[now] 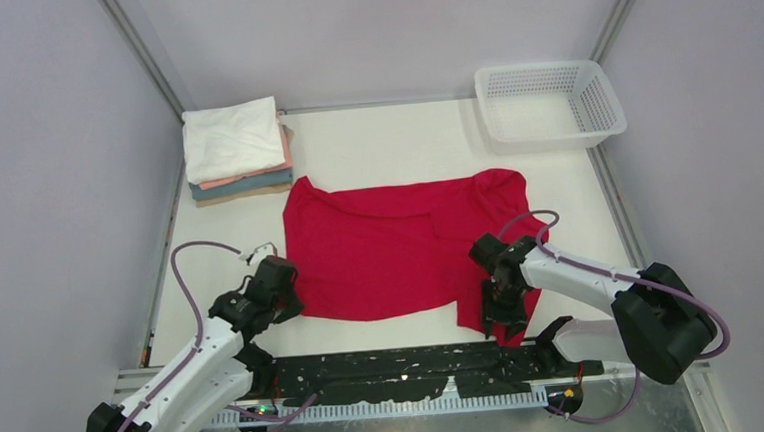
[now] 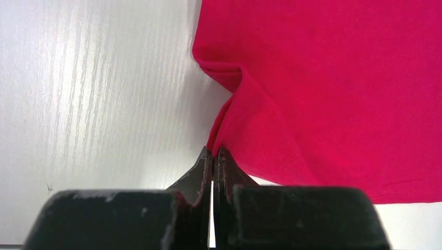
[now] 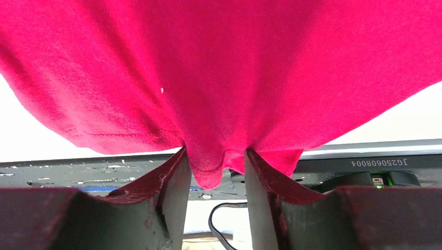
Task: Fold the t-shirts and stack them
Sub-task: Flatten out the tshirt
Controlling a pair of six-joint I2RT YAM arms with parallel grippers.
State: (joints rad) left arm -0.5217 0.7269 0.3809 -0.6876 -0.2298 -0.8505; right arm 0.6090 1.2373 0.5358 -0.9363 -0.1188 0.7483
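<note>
Red t-shirt (image 1: 390, 251) is spread across the middle of the white table (image 1: 373, 136), just below the centre of the top view. Most of it lies flat, with one part folded back over itself at the upper right. Its lower left edge is held by the left gripper (image 1: 279, 274). In the left wrist view the red t-shirt (image 2: 339, 94) fills the right half of the frame, and a ridge of its edge is drawn up into the left gripper (image 2: 215, 153), whose fingers are pressed together on the cloth. Its lower right corner reaches the black strip (image 1: 397, 370) along the bottom edge of the table, at the right gripper (image 1: 501, 314). In the right wrist view the red t-shirt (image 3: 234, 67) covers the upper frame, and a small lobe of hem hangs between the fingers of the right gripper (image 3: 213, 156). These fingers are seen half spread. Cloth is between the tips, but no firm pinch is shown.

Folded t-shirts (image 1: 237, 150) are stacked at the upper left of the table: white on top, then salmon pink, teal blue and tan. The upper left corner of the red shirt comes near this stack without touching it. A white mesh basket (image 1: 554, 137) is set at the upper right, just clear of the cloth.

Bare table is seen to the left of the shirt, to its right, and between stack and basket. The surface is white with a faint grain. Pale grey walls (image 1: 53, 146) enclose it on three sides.
</note>
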